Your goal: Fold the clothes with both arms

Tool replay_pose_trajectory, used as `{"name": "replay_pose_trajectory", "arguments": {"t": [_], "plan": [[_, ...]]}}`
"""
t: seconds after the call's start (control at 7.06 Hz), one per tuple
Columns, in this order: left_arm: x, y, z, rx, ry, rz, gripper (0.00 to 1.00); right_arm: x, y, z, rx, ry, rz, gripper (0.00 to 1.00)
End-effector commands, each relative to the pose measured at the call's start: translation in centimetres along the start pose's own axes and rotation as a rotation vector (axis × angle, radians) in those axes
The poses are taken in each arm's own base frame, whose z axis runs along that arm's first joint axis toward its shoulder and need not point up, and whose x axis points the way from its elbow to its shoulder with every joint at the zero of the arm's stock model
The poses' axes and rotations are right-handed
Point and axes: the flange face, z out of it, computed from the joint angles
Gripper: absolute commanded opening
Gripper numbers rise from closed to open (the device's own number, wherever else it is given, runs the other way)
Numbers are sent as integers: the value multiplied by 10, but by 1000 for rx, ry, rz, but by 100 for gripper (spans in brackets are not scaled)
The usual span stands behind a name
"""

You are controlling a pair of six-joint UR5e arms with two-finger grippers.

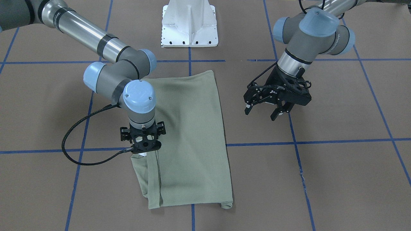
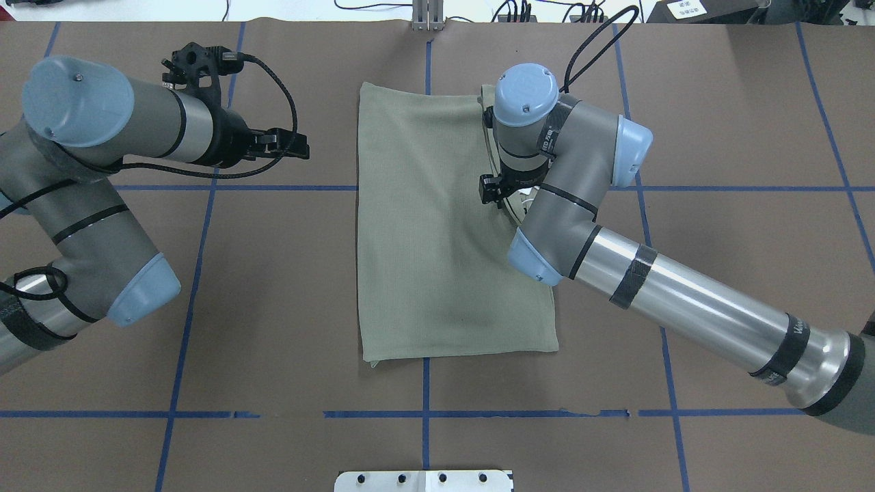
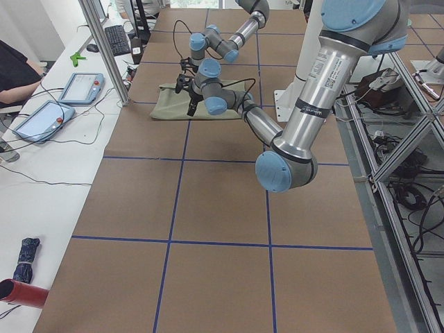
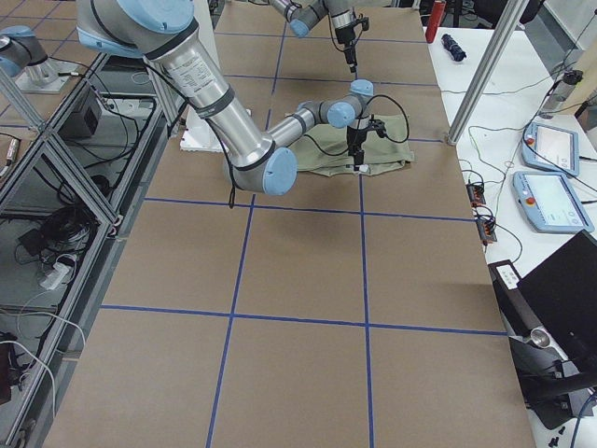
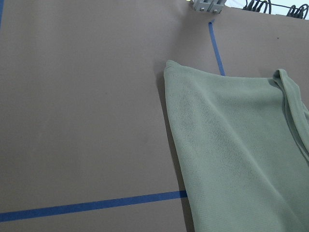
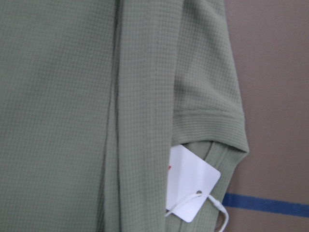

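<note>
While the shirt (image 1: 192, 134) lies folded lengthwise at mid-bench, the right hand (image 1: 141, 150), its grip hidden, should pinch every layer at the edge by the hang tag (image 6: 190, 186), and the spread, empty left hand (image 1: 260, 114) should match it opposite.

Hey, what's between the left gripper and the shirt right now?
Only bare table. In the front-facing view, the open left gripper hangs beside the shirt with just brown surface between them.
</note>
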Motion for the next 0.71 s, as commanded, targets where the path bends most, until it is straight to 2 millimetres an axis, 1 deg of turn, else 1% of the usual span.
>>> {"name": "replay_pose_trajectory", "arguments": {"t": [0.0,0.14,0.28,0.43,0.57], "plan": [[3,-1,-1,0,7,1,100,28,-6,1,-30,-17,25,100],[4,-1,-2,1,8,2,100,47,-9,5,-33,-8,18,100],[6,-1,-3,1,11,3,100,65,-8,16,-40,12,-1,100],[10,-3,-14,11,23,6,100,88,-9,23,-49,29,15,100],[9,-3,-13,11,22,5,100,111,-19,14,-41,30,26,100]]}}
